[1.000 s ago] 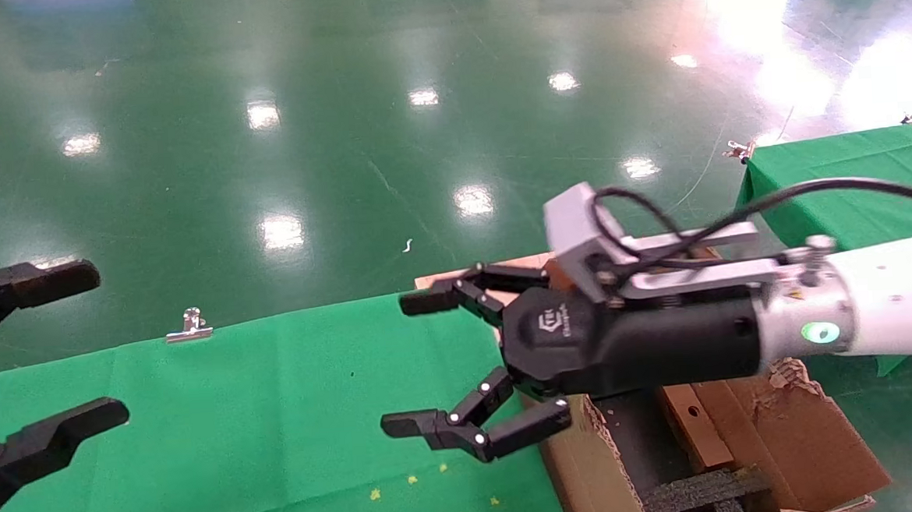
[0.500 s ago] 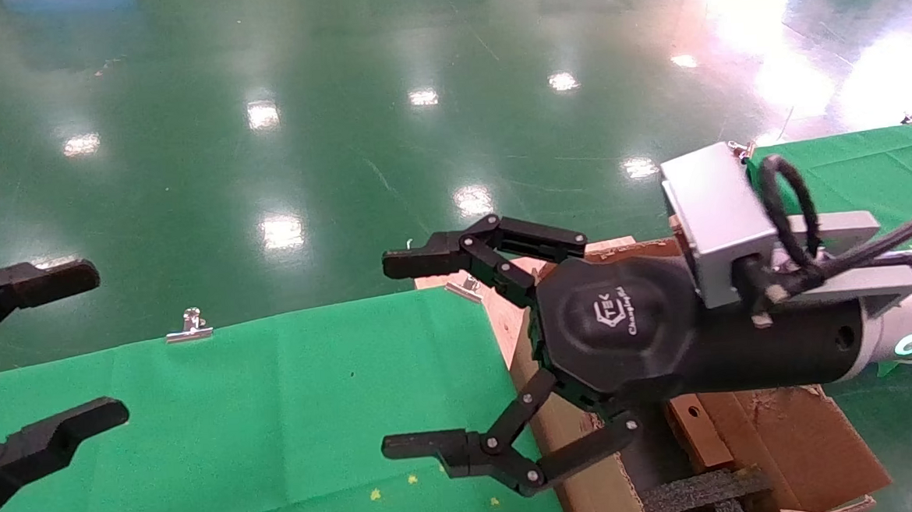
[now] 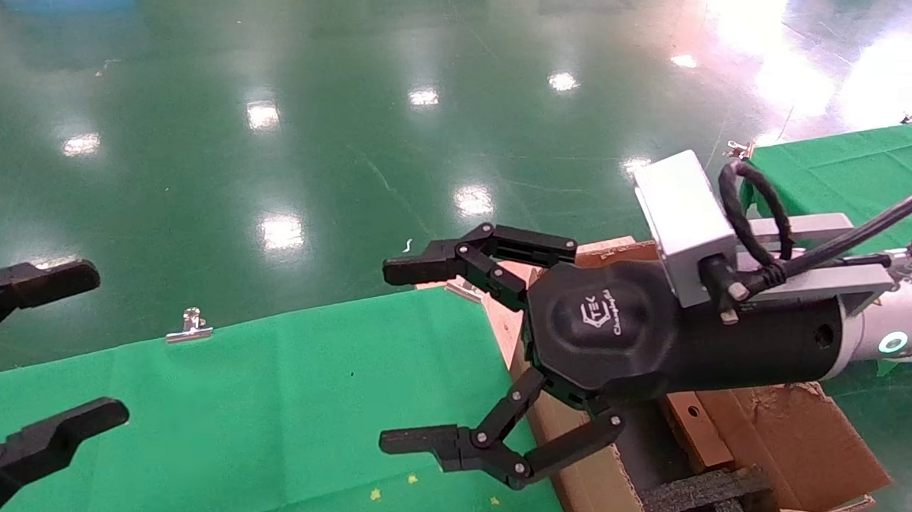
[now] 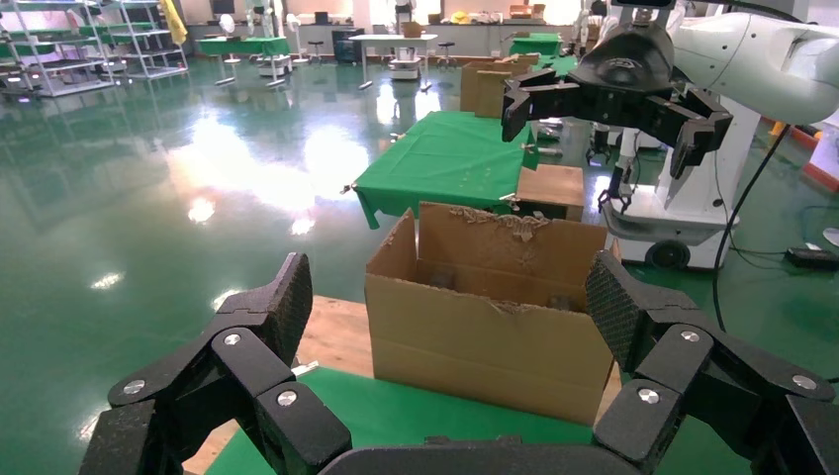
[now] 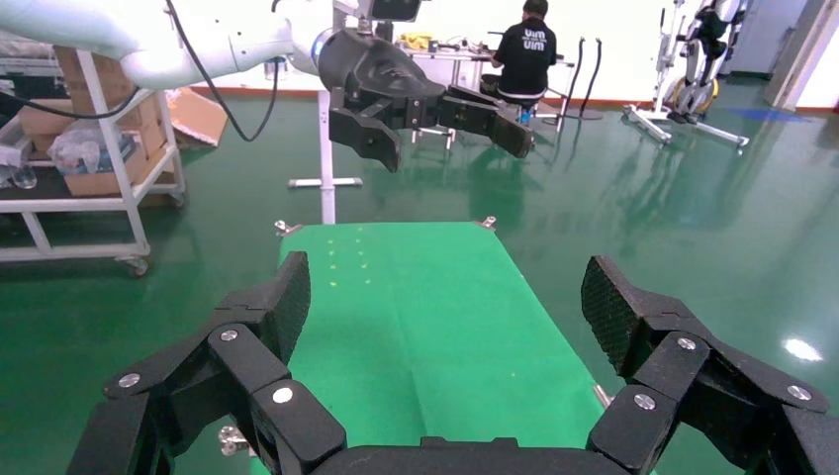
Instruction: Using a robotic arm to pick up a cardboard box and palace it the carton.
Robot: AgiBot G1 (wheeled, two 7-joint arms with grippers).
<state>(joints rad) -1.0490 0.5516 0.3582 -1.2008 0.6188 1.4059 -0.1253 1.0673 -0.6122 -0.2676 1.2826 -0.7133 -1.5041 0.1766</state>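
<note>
My right gripper (image 3: 403, 356) hangs open and empty above the seam between the green table and the carton (image 3: 592, 479), its fingers pointing left. The carton is large, brown and torn-edged, with black foam (image 3: 702, 493) inside. A narrow brown cardboard box (image 3: 695, 431) with a round hole lies inside it, under my white right arm. The left wrist view shows the carton (image 4: 490, 327) from the side, with the right gripper (image 4: 604, 119) above and behind it. My left gripper (image 3: 78, 346) is parked open at the far left.
A green cloth table (image 3: 238, 423) fills the lower left, with a metal clip (image 3: 189, 326) on its far edge. A second green table (image 3: 850, 173) stands at the right. Another brown box (image 4: 552, 188) sits beyond the carton. The floor around is shiny green.
My right gripper has rolled about its wrist so the logo palm faces up, and it has risen a little. The left gripper has not moved.
</note>
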